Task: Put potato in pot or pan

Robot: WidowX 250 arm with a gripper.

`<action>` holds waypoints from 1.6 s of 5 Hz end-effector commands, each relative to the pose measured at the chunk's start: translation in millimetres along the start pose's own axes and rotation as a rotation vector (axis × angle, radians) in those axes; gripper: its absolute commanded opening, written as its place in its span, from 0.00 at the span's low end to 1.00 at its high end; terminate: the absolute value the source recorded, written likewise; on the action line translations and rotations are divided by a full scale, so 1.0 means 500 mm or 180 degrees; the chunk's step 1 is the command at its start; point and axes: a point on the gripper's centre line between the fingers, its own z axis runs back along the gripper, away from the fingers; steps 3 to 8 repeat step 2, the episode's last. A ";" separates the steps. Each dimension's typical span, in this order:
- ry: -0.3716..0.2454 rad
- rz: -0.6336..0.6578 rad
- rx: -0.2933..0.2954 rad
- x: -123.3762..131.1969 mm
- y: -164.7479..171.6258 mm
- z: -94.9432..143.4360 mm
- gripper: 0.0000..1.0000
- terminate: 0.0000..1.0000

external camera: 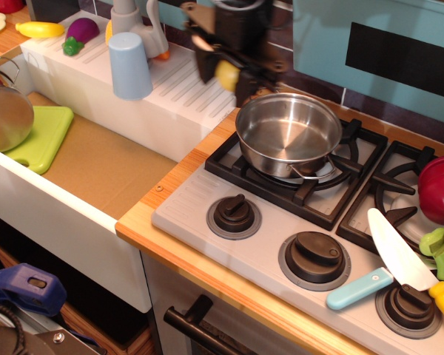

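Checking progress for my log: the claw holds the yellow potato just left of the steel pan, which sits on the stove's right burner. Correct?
Not quite. The only camera view shows the pan on the left burner; the claw does hold the potato just left of it.

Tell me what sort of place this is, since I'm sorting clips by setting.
Most likely a toy play kitchen. A steel pan sits on a stove burner with knobs in front, a white sink lies to the left, and a plastic knife rests on the stovetop.
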 end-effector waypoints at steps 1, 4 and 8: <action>-0.0170 0.0200 -0.0044 0.038 -0.042 0.055 0.00 0.00; -0.0198 0.0219 -0.0110 0.044 -0.067 0.053 1.00 1.00; -0.0198 0.0219 -0.0110 0.044 -0.067 0.053 1.00 1.00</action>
